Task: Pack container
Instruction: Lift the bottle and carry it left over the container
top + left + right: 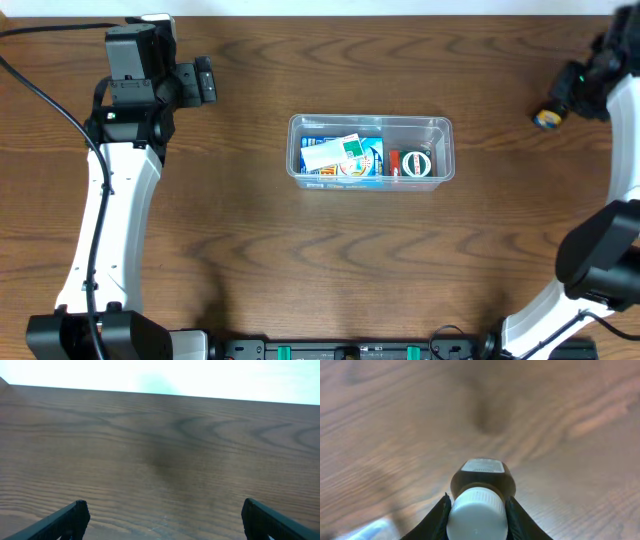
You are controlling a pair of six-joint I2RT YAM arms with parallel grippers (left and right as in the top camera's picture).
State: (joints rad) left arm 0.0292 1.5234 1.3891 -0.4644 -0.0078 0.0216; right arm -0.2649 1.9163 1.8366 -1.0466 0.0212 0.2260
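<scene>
The clear plastic container (370, 118), shallow with rounded corners, sits in the middle of the table (250, 230), its long side running left to right. The left gripper (164, 507) is spread apart above grained wood. The right gripper (477, 510) is clamped on a brown, white-capped bottle (482, 477).

1 clear container (370, 118) on 1 wood surface (250, 260), 4 items countable inside: 1 blue carton (374, 160), 1 white-and-green packet (333, 152), 1 red item (394, 163), 1 round green-and-white item (417, 163); anything under them can't be told. 1 small dark bottle (546, 118) with 1 white cap (476, 507), outside the container. 2 arms, left arm (105, 220) and right arm (600, 250); 2 tools, left tool (162, 515) and right tool (479, 522).
</scene>
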